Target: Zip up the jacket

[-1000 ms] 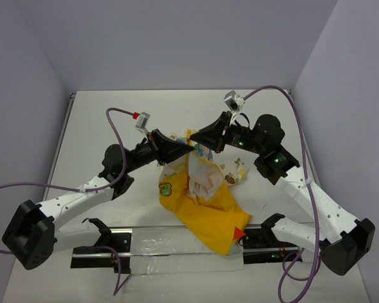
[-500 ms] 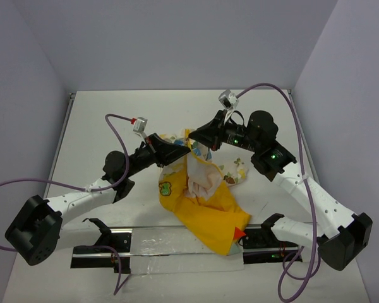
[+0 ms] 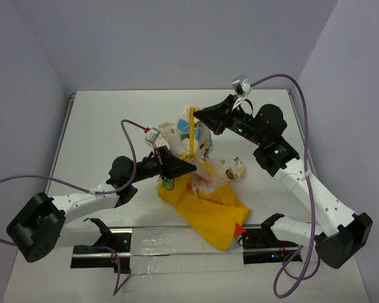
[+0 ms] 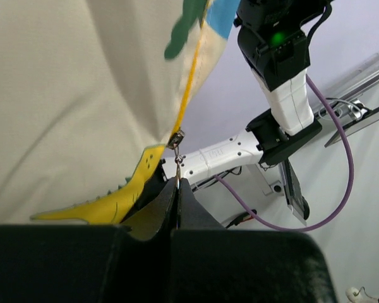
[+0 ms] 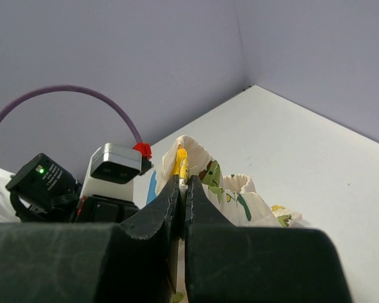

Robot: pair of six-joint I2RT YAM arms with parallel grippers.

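The jacket (image 3: 205, 208) lies mid-table, yellow with a green patch, a red tip and cream cartoon-print cloth. Its yellow zipper strip (image 3: 192, 136) is stretched taut and upright between my two grippers. My right gripper (image 3: 199, 114) is shut on the top of the yellow zipper edge (image 5: 182, 161) and holds it raised, with cream print cloth (image 5: 240, 196) bunched beyond it. My left gripper (image 3: 191, 167) sits lower and nearer. In the left wrist view it (image 4: 177, 184) is shut on the metal zipper pull (image 4: 176, 165) below the slider (image 4: 175, 137), with cream cloth (image 4: 69, 95) above.
A black rail with a clear sheet (image 3: 170, 243) runs along the near edge, and the jacket's lower corner overlaps it. Purple cables (image 3: 129, 129) loop over both arms. Walls enclose the white table (image 3: 114, 113) at the back and on both sides.
My right gripper has lifted the jacket's top edge up and back. My left gripper has moved nearer and lower with the pull. The zipper strip is now drawn straight.
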